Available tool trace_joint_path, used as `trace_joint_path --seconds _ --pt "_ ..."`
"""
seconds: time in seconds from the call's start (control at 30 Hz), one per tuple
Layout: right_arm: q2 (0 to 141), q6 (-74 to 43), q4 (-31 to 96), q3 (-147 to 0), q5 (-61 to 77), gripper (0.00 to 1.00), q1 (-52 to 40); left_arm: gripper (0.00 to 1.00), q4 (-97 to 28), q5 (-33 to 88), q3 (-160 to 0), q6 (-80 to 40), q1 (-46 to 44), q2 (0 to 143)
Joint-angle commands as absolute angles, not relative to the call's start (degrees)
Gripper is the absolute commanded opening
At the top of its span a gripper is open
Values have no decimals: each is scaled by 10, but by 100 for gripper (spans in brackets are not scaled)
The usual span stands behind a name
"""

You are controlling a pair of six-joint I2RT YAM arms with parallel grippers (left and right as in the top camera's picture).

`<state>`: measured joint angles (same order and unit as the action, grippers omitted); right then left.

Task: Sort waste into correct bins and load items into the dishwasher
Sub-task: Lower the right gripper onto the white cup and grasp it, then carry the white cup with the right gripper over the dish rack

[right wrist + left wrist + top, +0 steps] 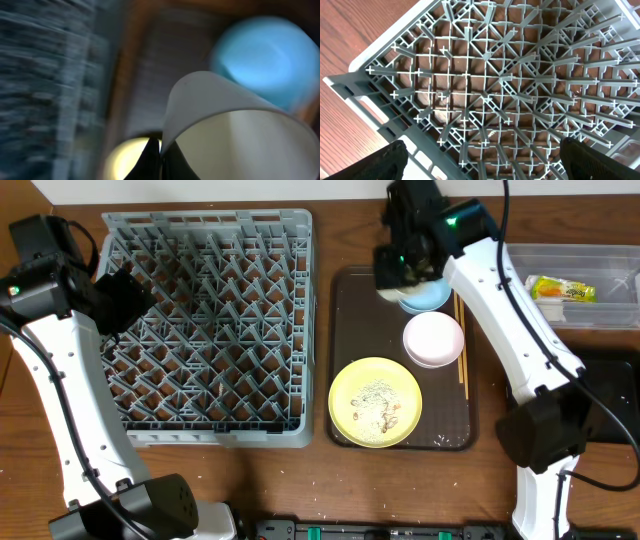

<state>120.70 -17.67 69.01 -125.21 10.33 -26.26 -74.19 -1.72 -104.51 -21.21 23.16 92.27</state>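
Right end effector (400, 268) holds white cup (225, 130) beside blue bowl (432, 298).

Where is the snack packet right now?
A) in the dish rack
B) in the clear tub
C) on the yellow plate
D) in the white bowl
B: the overhead view shows the packet lying inside the tub at the table's right edge, while the plate holds only crumbs.
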Motion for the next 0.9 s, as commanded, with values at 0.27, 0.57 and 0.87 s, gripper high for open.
trace_joint_path --seconds 0.27,0.57,0.87 --pt "1266 -311 248 -1224 435 1 -373 98 -743 -22 -1050 -217 234 924" --pt "1402 -535 -149 -1224 528 1 -448 98 -743 -22 -1050 -217 234 924" --pt "1497 -664 -215 -1224 510 1 -462 98 -743 -22 -1050 -217 234 924"
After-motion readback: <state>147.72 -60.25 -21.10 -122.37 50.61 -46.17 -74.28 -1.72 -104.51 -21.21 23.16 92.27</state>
